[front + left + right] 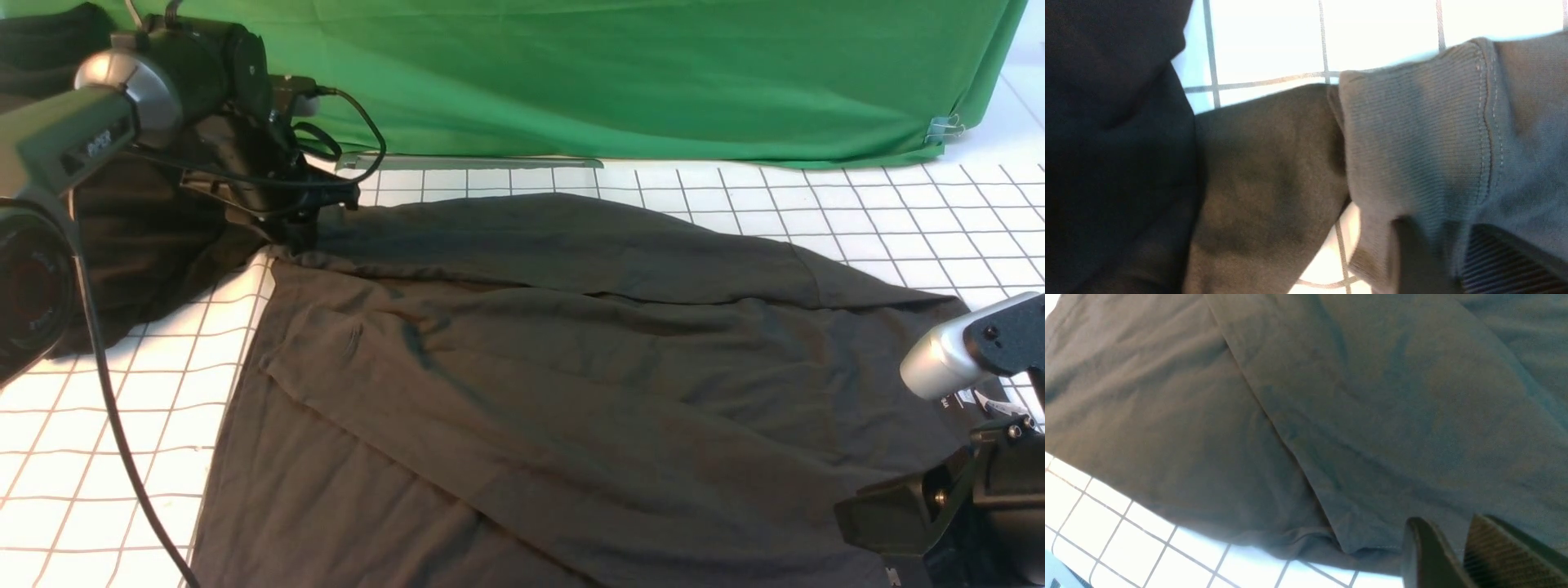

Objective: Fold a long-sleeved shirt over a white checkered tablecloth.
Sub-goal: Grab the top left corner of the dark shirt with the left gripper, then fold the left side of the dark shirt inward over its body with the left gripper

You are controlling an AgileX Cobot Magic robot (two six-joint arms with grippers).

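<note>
The long-sleeved shirt (571, 367), dark charcoal, lies spread across the white checkered tablecloth (898, 212), with a fold running along its far side. My left gripper (298, 233) is down at the shirt's far left corner. In the left wrist view its fingers (1404, 261) are closing on the ribbed sleeve cuff (1412, 134), which stands between them at my left gripper (1439, 228). My right gripper (878, 510) sits at the shirt's near right edge. The right wrist view shows my right gripper (1447, 520) part open above the shirt's stitched hem (1363, 539).
A blacker heap of plain cloth (147, 237) lies at the far left under the left arm. A green cloth (653, 73) hangs along the back, with a metal clip (945, 128) at its right end. A black cable (122, 441) trails down the left side.
</note>
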